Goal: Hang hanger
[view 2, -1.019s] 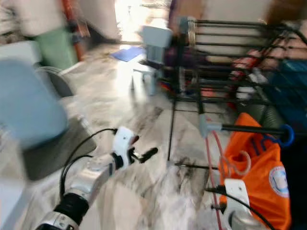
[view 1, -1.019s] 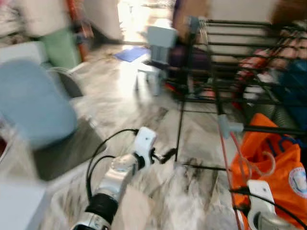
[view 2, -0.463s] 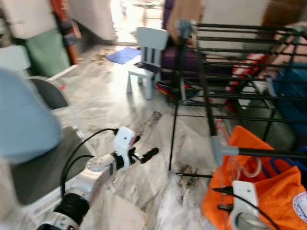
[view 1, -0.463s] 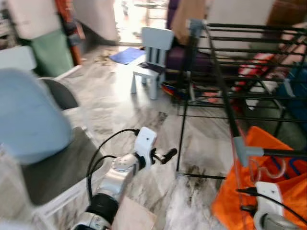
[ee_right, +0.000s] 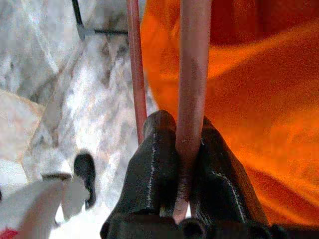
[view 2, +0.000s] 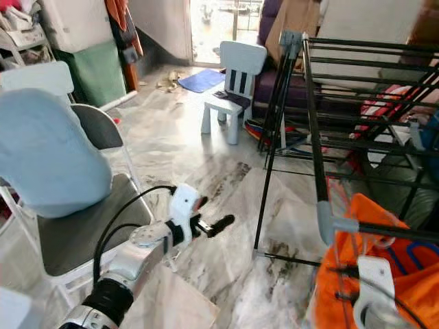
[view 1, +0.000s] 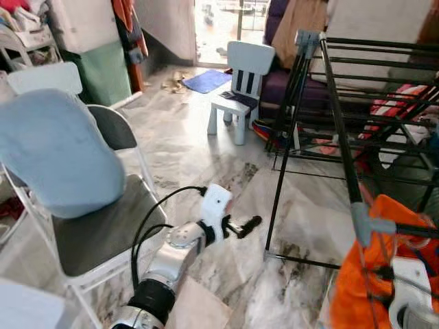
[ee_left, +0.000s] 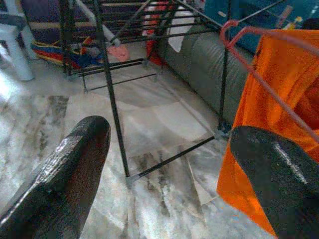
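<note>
A pink hanger (ee_right: pixel 193 74) carries an orange garment (view 1: pixel 367 274), low at the right beside the black drying rack (view 1: pixel 336 103). My right gripper (ee_right: pixel 183 127) is shut on the hanger's lower rod, and its white wrist (view 1: pixel 410 284) sits in front of the garment. The hanger's hook (view 2: pixel 384 243) rises just below the rack's near rail, by the grey joint (view 1: pixel 363 223); I cannot tell whether it touches. My left gripper (view 1: pixel 243 225) is held out over the marble floor, left of the rack's leg, open with nothing between its fingers (ee_left: pixel 70 164).
A folding chair (view 1: pixel 103 226) with a blue cushion (view 1: pixel 58 151) stands close on the left. A small pale child's chair (view 1: pixel 240 75) is further ahead. A grey sofa (ee_left: pixel 199 55) lies behind the rack. A beige marble tile lies in the floor near my feet.
The view has swung and the blur has cleared, so the rack and garment sit further right in the picture. Both arms have shifted at about the same height; the right stays shut on the hanger.
</note>
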{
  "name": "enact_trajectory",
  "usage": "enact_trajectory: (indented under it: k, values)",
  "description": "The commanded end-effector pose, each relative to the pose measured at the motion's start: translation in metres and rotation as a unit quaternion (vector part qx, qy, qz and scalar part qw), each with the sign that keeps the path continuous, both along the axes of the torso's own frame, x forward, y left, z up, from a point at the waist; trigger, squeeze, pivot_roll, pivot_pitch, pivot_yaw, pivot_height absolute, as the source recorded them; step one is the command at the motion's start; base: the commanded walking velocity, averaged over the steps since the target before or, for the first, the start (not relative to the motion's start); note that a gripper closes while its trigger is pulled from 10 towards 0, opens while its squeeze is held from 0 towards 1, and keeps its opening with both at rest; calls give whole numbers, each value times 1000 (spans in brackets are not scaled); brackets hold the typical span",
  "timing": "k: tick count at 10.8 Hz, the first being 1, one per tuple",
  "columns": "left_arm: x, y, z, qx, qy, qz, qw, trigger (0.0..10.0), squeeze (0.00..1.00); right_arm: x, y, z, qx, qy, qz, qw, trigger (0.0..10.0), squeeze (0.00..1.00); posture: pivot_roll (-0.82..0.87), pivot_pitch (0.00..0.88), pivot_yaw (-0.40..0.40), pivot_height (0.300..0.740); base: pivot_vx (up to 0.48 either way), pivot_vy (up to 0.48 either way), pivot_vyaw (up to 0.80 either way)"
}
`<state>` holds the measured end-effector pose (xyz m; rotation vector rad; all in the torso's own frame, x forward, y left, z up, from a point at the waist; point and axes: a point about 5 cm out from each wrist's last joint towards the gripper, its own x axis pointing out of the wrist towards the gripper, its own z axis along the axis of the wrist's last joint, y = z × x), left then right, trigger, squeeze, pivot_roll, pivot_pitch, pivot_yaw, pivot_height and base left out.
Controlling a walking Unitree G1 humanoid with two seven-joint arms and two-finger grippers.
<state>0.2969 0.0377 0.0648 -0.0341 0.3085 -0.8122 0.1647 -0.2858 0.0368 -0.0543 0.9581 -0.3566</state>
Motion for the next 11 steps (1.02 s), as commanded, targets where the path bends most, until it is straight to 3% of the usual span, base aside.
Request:
enact_trajectory:
  k: [1, 5, 6, 8, 11]
  values:
    - [0, -2, 3, 5, -5, -9, 1000, 10000, 0, 5, 1, 11, -18, -24, 9, 1000, 10000, 0, -81, 0, -28, 740, 0, 0, 0]
    - [-1, -3, 2, 10, -6, -18, 1000, 10000, 0, -24, 24, 5, -5, -2, 37, 999, 10000, 0, -89, 0, -23, 740, 0, 0, 0]
    - [0, -3, 2, 11, -6, -19, 1000, 10000, 0, -21, 24, 14, -12, -20, 38, 999, 10000, 0, -90, 0, -21, 740, 0, 0, 0]
    - [0, -6, 3, 12, -10, -28, 999, 10000, 0, 6, 11, 39, -32, -77, 27, 996, 10000, 0, -89, 0, -16, 740, 0, 0, 0]
    - [1, -5, 4, 11, -12, -23, 1000, 10000, 0, 20, -1, 48, -48, -86, 41, 994, 10000, 0, -77, 0, -24, 740, 0, 0, 0]
